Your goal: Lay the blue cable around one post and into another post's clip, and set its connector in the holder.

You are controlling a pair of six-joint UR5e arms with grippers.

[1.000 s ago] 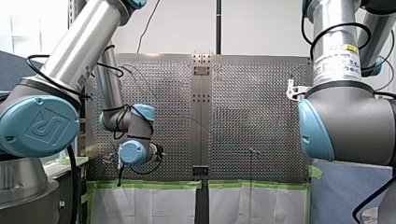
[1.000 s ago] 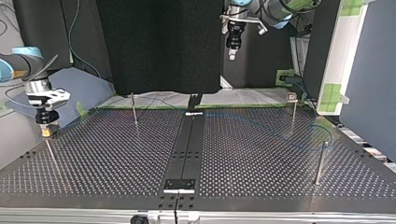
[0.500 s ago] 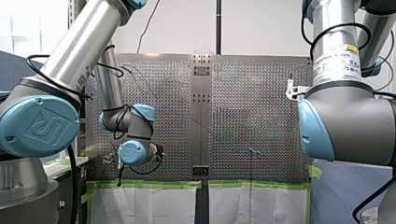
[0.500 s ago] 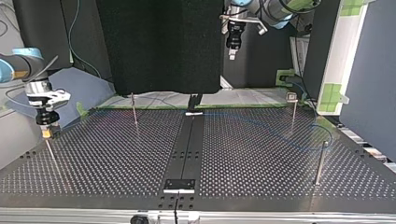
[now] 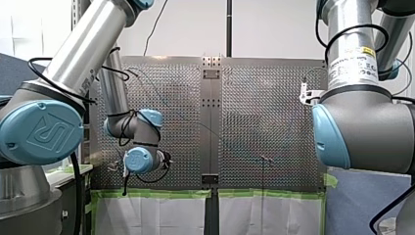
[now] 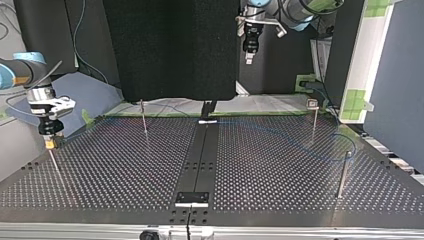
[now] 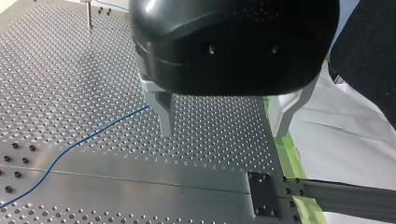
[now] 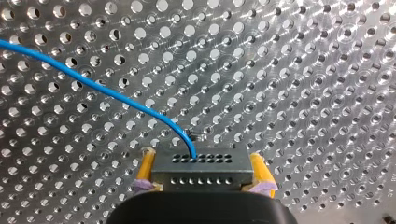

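In the right wrist view my right gripper [image 8: 201,173] with yellow pads [image 8: 145,168] is shut on a dark, multi-hole connector [image 8: 201,163]. The blue cable [image 8: 93,84] leaves the connector's face and curves away over the perforated plate. At the top view's left this gripper [image 6: 49,143] hangs just above a thin post [image 6: 55,167]. My left gripper [image 7: 224,123] is open with nothing between its metal fingers [image 7: 164,114]. It hangs high over the table's edge, at the back in the top view [image 6: 248,54]. A stretch of blue cable [image 7: 93,135] lies on the plate below it.
Three more thin posts stand on the plate: one at the back left [image 6: 143,117], one with a clip head at the back right [image 6: 314,117], one at the right front [image 6: 343,172]. A dark centre strip [image 6: 200,160] ends in a small black bracket [image 6: 191,198]. Loose cable [image 6: 320,155] loops at the right.
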